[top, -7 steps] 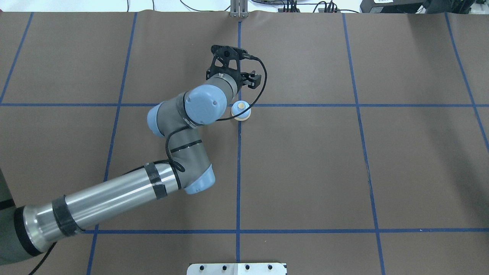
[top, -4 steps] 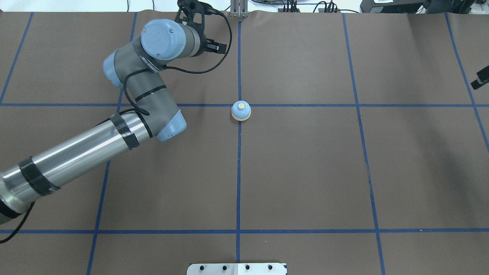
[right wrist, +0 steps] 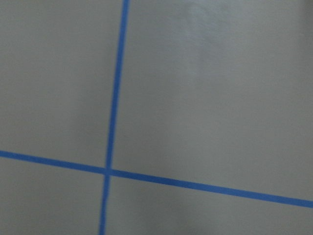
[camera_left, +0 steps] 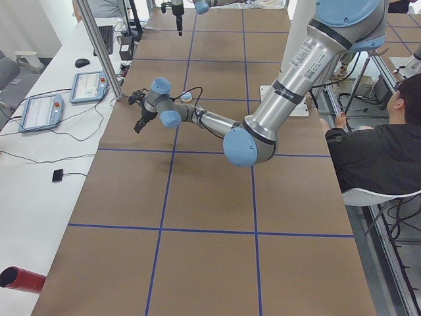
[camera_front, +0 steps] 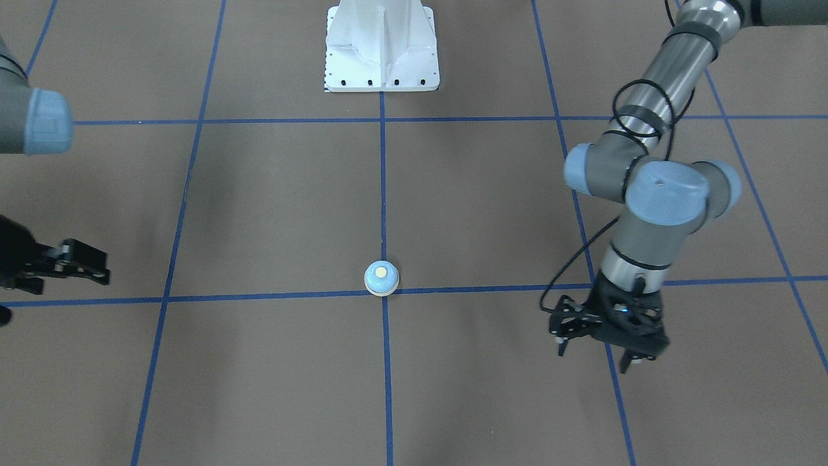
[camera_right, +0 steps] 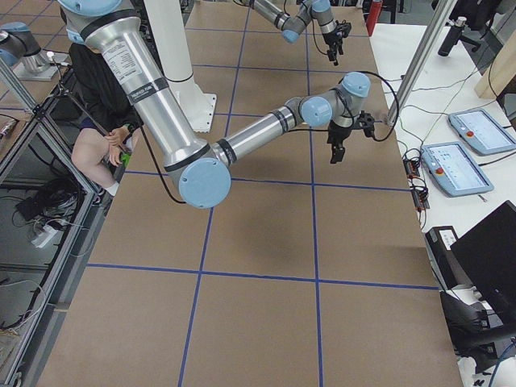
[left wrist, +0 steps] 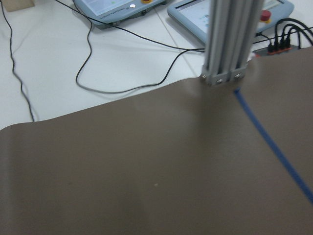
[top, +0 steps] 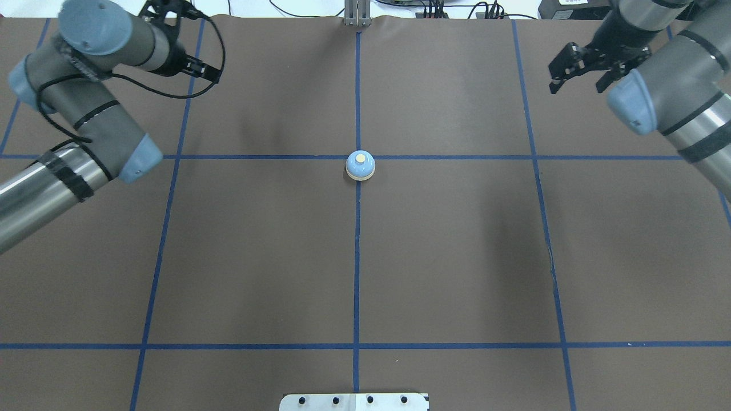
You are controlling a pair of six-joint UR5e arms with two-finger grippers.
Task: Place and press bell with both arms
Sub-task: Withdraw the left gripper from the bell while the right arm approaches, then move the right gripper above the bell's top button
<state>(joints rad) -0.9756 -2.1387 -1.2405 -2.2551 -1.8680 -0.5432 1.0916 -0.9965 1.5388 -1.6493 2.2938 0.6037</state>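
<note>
Centrally, bell (top: 360, 165) where blue tape lines (top: 357, 257) cross; brown mat (top: 457, 257), white bench (camera_left: 26, 217).

The small light-blue dome-shaped call bell (top: 360, 165) stands on the brown paper-covered table (top: 457, 257), at the central crossing of the blue tape lines (top: 357, 257). The black two-finger left gripper (camera_front: 596, 356) hangs over the table's far left part and the black two-finger right gripper (top: 575, 80) over its far right part, both well apart from the bell. The white bolted pedestal (top: 354, 402) sits at the robot-side edge, on the same centre line.
</note>
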